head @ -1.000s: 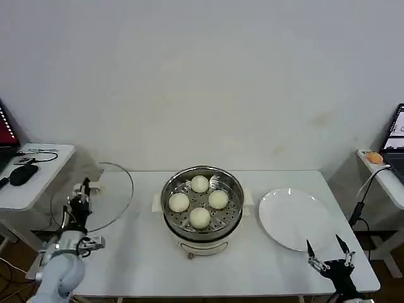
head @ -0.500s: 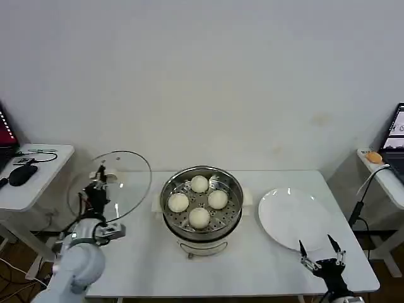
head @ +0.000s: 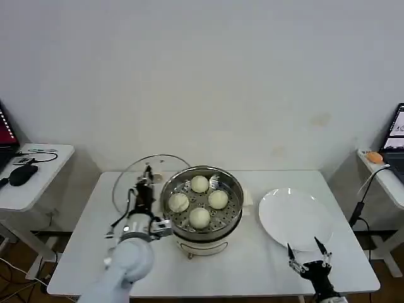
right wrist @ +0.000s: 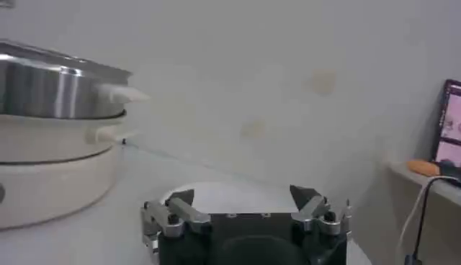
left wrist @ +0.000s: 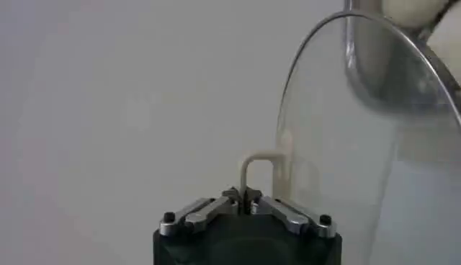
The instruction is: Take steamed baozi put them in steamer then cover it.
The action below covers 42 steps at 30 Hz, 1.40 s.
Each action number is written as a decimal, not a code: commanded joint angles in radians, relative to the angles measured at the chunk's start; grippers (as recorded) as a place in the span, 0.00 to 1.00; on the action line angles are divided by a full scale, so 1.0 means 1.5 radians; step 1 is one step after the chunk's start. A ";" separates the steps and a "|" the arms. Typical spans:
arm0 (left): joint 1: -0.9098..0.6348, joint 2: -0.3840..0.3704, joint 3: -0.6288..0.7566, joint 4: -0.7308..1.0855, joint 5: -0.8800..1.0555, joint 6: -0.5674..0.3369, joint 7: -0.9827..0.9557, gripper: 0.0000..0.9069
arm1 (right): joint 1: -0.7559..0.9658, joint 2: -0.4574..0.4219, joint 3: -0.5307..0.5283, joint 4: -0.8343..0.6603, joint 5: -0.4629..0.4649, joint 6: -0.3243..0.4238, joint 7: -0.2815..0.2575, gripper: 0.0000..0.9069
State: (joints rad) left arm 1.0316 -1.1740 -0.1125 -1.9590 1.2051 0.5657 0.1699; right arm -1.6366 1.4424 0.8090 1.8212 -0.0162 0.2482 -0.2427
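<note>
A white tabletop (head: 82,252) is seen before a plain wall. The left end effector (head: 144,189) is pinched on the cover's (head: 140,178) handle. The cover has been carried from the tabletop's left edge to just beside the steamer (head: 202,203), tilted upright. All four baozi (head: 199,216) are inside, so only covering is left. The right end effector (head: 308,259) is spread, near the plate (head: 297,218).

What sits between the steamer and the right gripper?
The white plate lies between the steamer and the open right gripper, seen in the head view.
</note>
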 commanded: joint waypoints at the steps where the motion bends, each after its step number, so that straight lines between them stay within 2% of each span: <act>1: -0.047 -0.083 0.119 0.020 0.096 0.031 0.060 0.00 | 0.001 0.017 -0.015 -0.010 -0.034 0.004 0.001 1.00; 9: -0.056 -0.132 0.142 0.048 0.121 0.030 0.060 0.00 | 0.003 0.019 -0.018 -0.015 -0.038 0.005 0.001 1.00; 23: -0.047 -0.166 0.162 0.077 0.133 0.028 0.056 0.00 | 0.000 0.019 -0.018 -0.023 -0.038 0.009 0.001 1.00; 42: -0.041 -0.172 0.158 0.103 0.156 0.012 0.048 0.00 | -0.003 0.014 -0.025 -0.031 -0.027 0.009 -0.001 1.00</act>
State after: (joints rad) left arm 0.9728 -1.4212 0.1177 -1.8139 1.4277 0.5853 0.2421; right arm -1.6394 1.4636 0.7736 1.7766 -0.0608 0.2616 -0.2440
